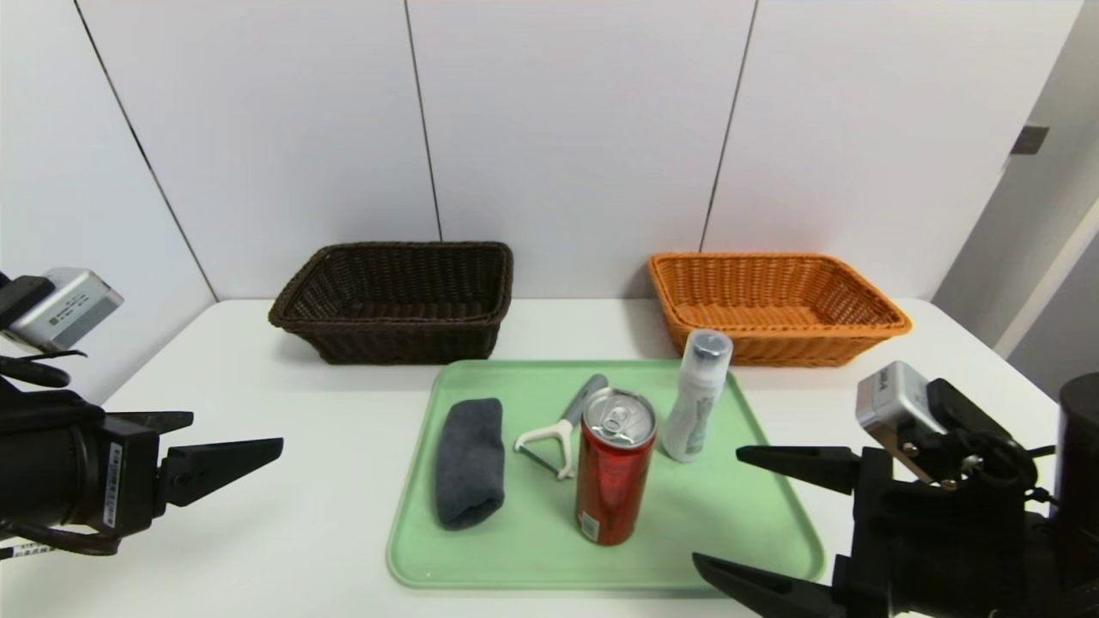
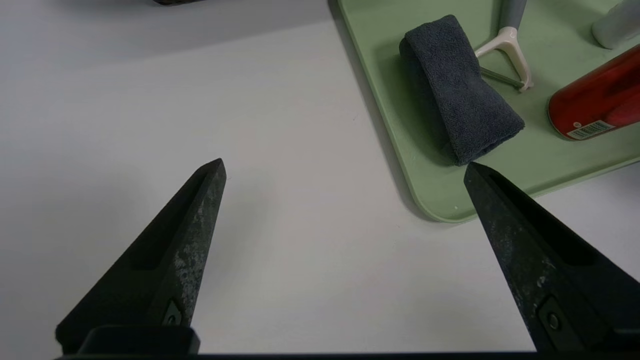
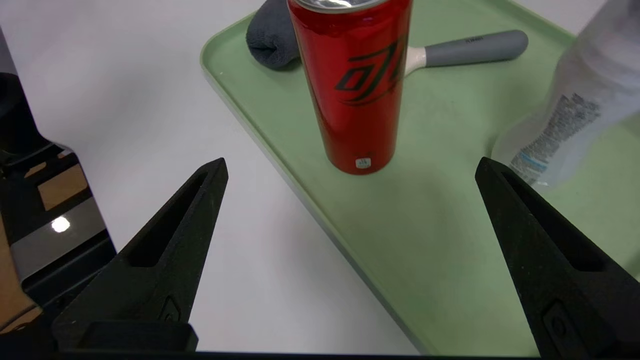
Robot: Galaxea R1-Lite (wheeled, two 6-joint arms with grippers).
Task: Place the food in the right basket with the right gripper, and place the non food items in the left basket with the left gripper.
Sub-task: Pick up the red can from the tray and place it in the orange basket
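Head view, dark brown basket (image 1: 391, 343): at the back of the white desk (image 1: 300, 395), on the left side.
Head view, orange basket (image 1: 790, 343): at the back of the desk, on the right side.
Head view, green tray (image 1: 515, 558): flat on the desk, in front of and between the baskets.
Head view, red can (image 1: 613, 481): upright on the tray, silver pull-tab top facing up.
Head view, dark grey cloth (image 1: 470, 463): rolled, on the tray's left part.
Head view, peeler (image 1: 562, 429): lying between cloth and can, partly hidden by the can.
Head view, white bottle (image 1: 697, 399): on the tray, right of the can, clear cap up.
Head view, left gripper (image 1: 238, 439): left of the tray, fingers apart.
Head view, right gripper (image 1: 717, 508): over the tray's right part, fingers apart.
Left wrist view, gripper: fingers wide apart, nothing between them; cloth, peeler and can on the tray.
Right wrist view, gripper: fingers wide apart, holding nothing; can upright on the tray.
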